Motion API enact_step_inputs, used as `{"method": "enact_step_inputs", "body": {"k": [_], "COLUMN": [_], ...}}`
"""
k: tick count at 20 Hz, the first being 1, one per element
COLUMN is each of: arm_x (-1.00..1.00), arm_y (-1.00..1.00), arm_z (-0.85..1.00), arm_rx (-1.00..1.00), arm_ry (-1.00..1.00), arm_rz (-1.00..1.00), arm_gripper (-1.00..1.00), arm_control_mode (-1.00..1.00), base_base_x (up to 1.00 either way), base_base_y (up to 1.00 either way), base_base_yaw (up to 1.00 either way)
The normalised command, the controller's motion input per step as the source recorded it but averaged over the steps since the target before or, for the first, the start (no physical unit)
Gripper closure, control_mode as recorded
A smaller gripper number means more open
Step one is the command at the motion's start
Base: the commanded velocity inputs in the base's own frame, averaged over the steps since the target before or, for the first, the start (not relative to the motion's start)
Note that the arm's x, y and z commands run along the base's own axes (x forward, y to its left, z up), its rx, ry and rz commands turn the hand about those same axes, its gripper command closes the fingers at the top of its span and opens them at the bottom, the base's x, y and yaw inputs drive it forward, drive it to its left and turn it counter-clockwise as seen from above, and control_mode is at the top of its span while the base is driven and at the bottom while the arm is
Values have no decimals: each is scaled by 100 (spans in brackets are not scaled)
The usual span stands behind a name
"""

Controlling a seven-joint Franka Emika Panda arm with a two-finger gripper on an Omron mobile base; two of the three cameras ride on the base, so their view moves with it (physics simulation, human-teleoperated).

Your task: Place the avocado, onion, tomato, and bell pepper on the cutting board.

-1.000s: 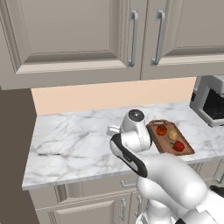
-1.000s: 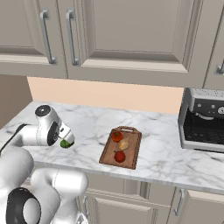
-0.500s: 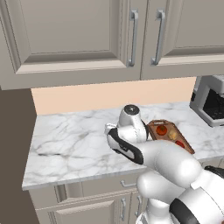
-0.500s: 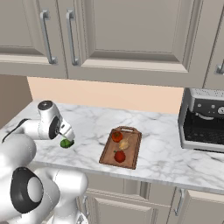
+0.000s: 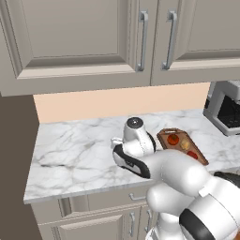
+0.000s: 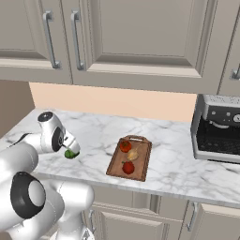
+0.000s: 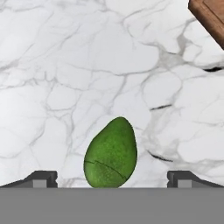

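The marble counter [image 6: 173, 168] runs under the cabinets [image 6: 140, 42], with a coffee machine [image 6: 218, 129] at its right end. Over its left part the white arm [image 5: 173, 171] folds low, its wrist bent so the hand points down at the stone; in the right base view the gripper [image 6: 71, 151] sits right over the avocado [image 6: 70, 153], which lies on the bare counter well left of the cutting board [image 6: 140, 166]. Compared with a second ago, the arm has swung its wrist further left and lower along the counter, so the hand has come closer over the fruit, while the things on the board have not moved. The hand view looks straight down on the green avocado [image 7: 110, 154] lying on the marble between the two dark fingertips [image 7: 40, 178], which stand spread wide on either side of it and are not touching it; a corner of the board [image 7: 210, 17] shows at the top right of that view. The reddish-brown board holds three things: the tomato [image 6: 124, 146] toward its handle end, the tan onion [image 6: 133, 154] in the middle, and a red bell pepper [image 6: 128, 167] toward its near end, each lying apart from the board's rim.
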Motion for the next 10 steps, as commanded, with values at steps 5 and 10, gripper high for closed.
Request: {"method": "enact_step_inputs", "body": {"k": [5, 10], "arm_x": [0, 0], "arm_y": [0, -5], "arm_z": [-19, -26], "arm_rx": [-1, -1], "arm_ry": [0, 0], "arm_rz": [0, 0], "arm_gripper": [-100, -100], "arm_control_mode": [-100, -100], "base_base_x": [0, 0], "base_base_y": [0, 0], "base_base_yaw": [0, 0]}}
